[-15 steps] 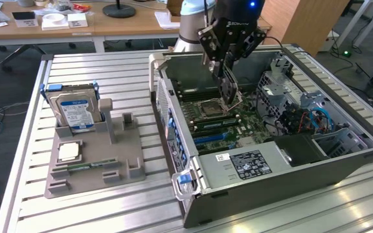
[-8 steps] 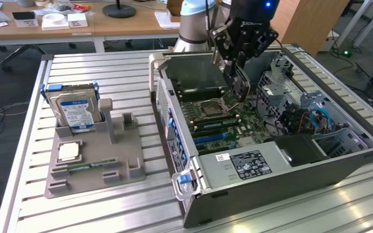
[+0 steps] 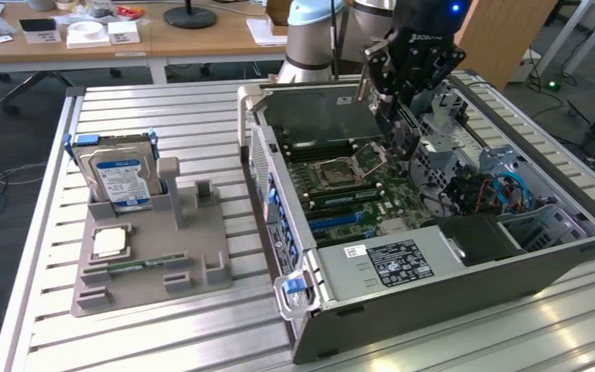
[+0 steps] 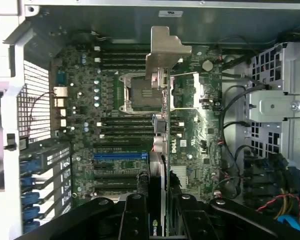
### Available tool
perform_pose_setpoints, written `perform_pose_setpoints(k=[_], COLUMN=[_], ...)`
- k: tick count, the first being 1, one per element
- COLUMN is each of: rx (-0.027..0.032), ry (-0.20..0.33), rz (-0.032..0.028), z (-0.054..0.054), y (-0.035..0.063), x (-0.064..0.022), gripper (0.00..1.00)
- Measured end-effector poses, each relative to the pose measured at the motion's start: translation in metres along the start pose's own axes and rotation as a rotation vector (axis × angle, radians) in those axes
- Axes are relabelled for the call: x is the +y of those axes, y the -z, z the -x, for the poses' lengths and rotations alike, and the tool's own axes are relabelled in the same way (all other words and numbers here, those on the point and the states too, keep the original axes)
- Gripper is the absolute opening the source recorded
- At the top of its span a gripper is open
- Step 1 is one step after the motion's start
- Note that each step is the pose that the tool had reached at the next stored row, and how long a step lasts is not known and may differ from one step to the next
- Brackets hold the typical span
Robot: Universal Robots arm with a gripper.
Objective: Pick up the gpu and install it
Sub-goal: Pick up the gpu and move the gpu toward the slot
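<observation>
Hanging edge-on between your gripper's (image 4: 159,217) fingers (image 4: 135,215), the gpu (image 4: 161,145) is clamped from both sides. You see it in the wrist view as a thin line running away from the jaws, and its silver bracket (image 4: 167,50) is at the end farthest from the grip, pointing toward the case wall. The card sits over the motherboard (image 4: 115,150), just beside the open cpu socket (image 4: 140,92), crossing the rows of black slots. You cannot tell from either view whether its lower edge touches the board.

In the exterior view your gripper (image 3: 399,128) reaches down into the far half of the open case (image 3: 432,287), above the motherboard (image 3: 344,190) and close to the socket (image 3: 339,174). Drive cages and blue cables (image 3: 504,190) fill the case on the exterior view's right.

Well apart from it, on the exterior view's left, a grey holder (image 3: 153,263) lies on the slatted table (image 3: 153,116). A hard drive (image 3: 122,178) with a blue label stands upright at its far end, and a square chip (image 3: 109,242) lies flat nearer to you.
</observation>
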State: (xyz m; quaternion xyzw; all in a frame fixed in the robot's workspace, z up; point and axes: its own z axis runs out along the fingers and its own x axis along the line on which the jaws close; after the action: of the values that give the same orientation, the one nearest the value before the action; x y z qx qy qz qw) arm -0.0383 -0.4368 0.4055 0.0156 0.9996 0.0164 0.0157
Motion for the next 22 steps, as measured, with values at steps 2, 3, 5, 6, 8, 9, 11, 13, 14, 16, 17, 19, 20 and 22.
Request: perform_pose_setpoints(k=[2,3,5,6,8,9,11,13,14,16,17,19,20,22], rx=[0.0,0.0,0.0,0.0,0.0,0.0,0.0,0.0,0.0,0.0,0.0001,0.0,0.0,0.0], ry=[0.0,0.0,0.0,0.0,0.0,0.0,0.0,0.0,0.0,0.0,0.0,0.0,0.0,0.0], rz=[0.0001,0.0,0.0,0.0001,0.0003,0.0004,0.0004,0.0005,0.0005,0.0003,0.0003,0.0005,0.0004,0.0005], z=[0.009,0.013,0.022,0.027,0.036,0.041,0.049,0.057,0.061,0.064,0.064,0.064,0.064,0.064], y=[-0.0003,-0.0004,-0.0007,-0.0009,-0.0012,-0.0013,-0.0016,-0.0019,-0.002,-0.002,-0.002,-0.0021,-0.0021,-0.0021], x=[0.0003,0.0004,0.0007,0.0008,0.0011,0.0012,0.0016,0.0018,0.0019,0.002,0.002,0.002,0.002,0.002], gripper=[0.26,0.26,0.26,0.26,0.26,0.26,0.26,0.26,0.26,0.26,0.26,0.26,0.26,0.26])
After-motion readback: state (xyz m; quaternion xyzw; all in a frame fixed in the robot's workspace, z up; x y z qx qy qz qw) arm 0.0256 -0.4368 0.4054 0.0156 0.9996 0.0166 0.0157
